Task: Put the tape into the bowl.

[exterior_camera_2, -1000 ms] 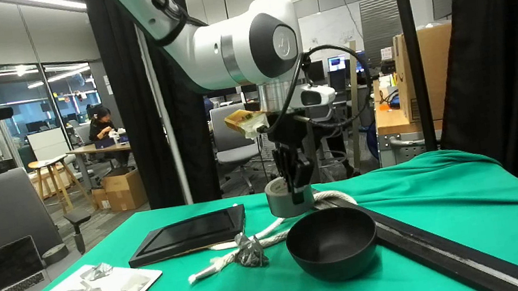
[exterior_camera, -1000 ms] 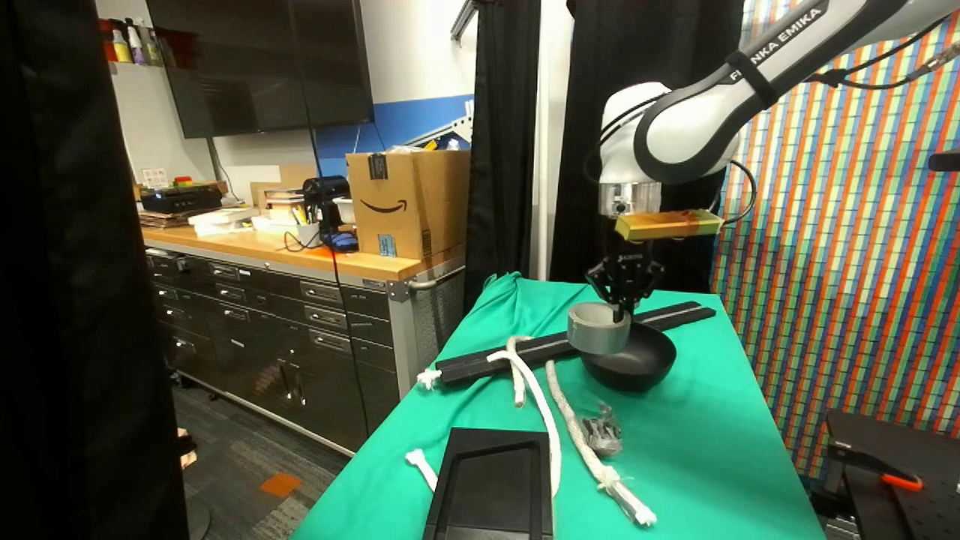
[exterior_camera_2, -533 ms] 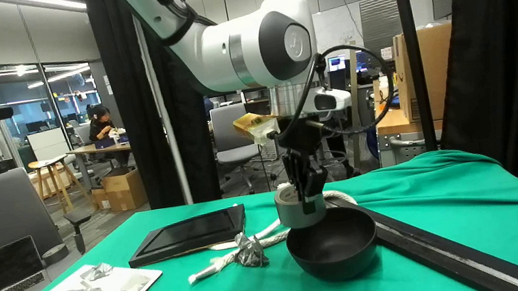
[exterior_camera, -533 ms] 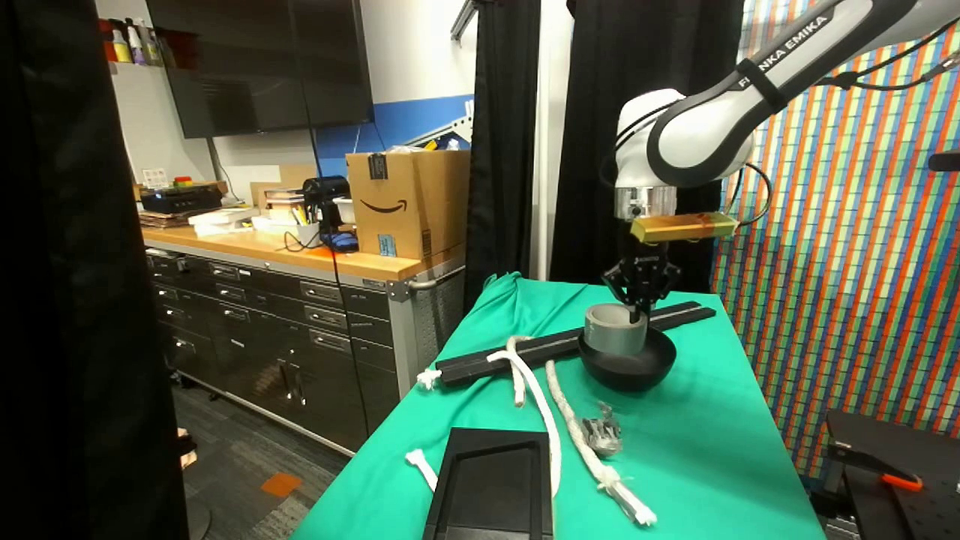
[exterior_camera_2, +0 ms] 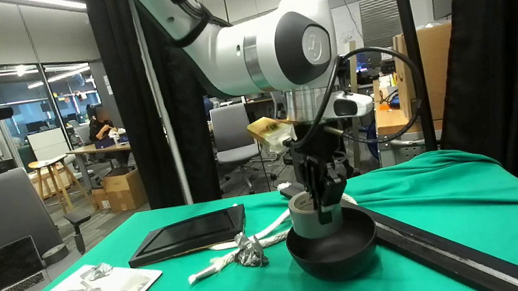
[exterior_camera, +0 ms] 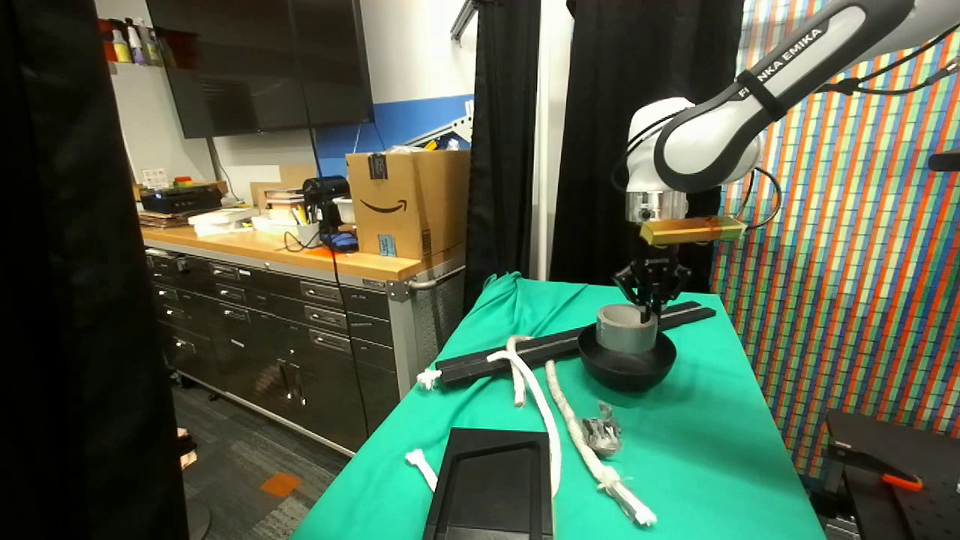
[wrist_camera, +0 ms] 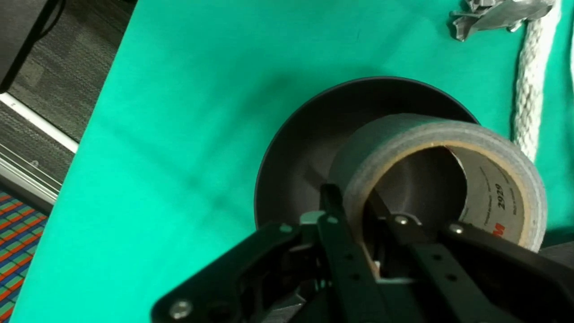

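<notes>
The gripper point(wrist_camera: 352, 198) is clamped on the wall of the tape point(exterior_camera_2: 308, 225), one finger inside the roll's hole, the other against its outer side; since the earlier frames both have shifted farther over the bowl point(exterior_camera: 626, 377) and lower, while the bowl has stayed put; the roll juts to one side of the fingers, hole facing up, above or partly within the bowl's mouth, contact unclear; just beside the bowl, the black rod point(exterior_camera_2: 433, 246) crosses the green cloth point(wrist_camera: 179, 134).
</notes>
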### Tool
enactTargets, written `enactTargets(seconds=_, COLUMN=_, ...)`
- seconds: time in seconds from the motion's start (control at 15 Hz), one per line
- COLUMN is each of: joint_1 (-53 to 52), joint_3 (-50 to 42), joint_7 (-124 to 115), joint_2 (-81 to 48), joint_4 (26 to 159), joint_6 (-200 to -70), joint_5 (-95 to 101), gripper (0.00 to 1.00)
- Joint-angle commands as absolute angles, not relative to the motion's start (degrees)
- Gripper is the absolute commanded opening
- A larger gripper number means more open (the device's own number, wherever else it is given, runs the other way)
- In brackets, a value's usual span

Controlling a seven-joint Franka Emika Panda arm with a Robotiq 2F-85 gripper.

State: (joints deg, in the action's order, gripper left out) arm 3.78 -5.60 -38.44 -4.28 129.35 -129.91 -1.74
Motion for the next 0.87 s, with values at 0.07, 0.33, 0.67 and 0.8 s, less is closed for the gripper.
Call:
enactTargets(seconds=0.07, joint_1=4.5, joint_3=-6.2, joint_7=-36.6, joint_2=-2.8, joint_4=130.4, joint_6=-130.7, joint_5=-2.4, gripper=0.54)
enactTargets(seconds=0.33, joint_1=4.3, joint_3=-6.1, joint_7=-37.7, joint_2=-4.3, joint_4=129.3, joint_6=-129.7, joint_5=-1.8, gripper=0.60)
enactTargets(seconds=0.67, joint_1=4.4, joint_3=-6.2, joint_7=-37.6, joint_2=-4.3, joint_4=129.3, joint_6=-129.7, joint_5=-1.8, gripper=0.70)
enactTargets(seconds=0.8, joint_1=4.4, joint_3=-6.2, joint_7=-37.5, joint_2=-4.3, joint_4=129.3, joint_6=-129.7, joint_5=-1.8, gripper=0.70)
